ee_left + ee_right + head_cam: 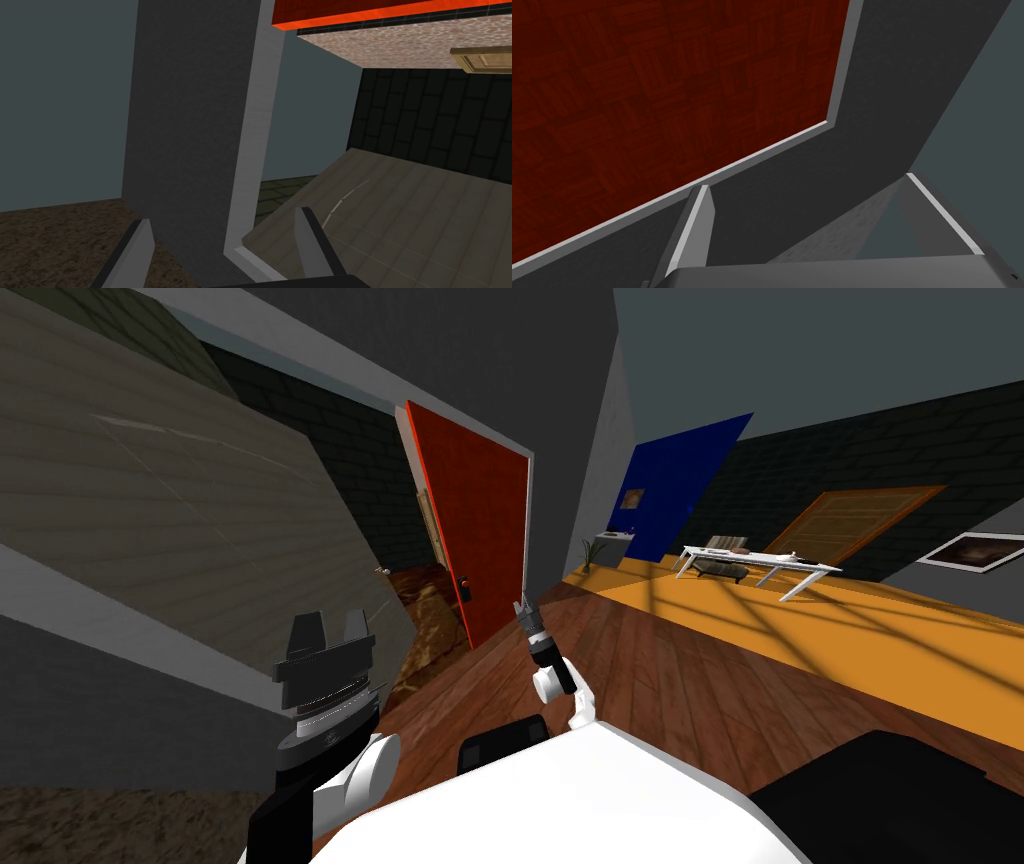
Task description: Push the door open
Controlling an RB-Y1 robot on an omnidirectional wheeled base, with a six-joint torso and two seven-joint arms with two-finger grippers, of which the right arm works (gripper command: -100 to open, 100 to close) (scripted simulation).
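The red door (480,528) stood partly open straight ahead across the wood floor (680,668), with its dark handle (464,586) by the edge where the gap showed. The right gripper (522,610) reached out low near the door's other edge, by the grey frame (832,120). Its fingers were spread and held nothing. The left gripper (330,623) was raised close to the pale wall (180,518) on the left, fingers likewise apart and empty.

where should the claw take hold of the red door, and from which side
Probably the small dark handle on the red door, near its free edge, coming straight at the face toward me: the panel is otherwise flat, and that handle is the sole part standing out.
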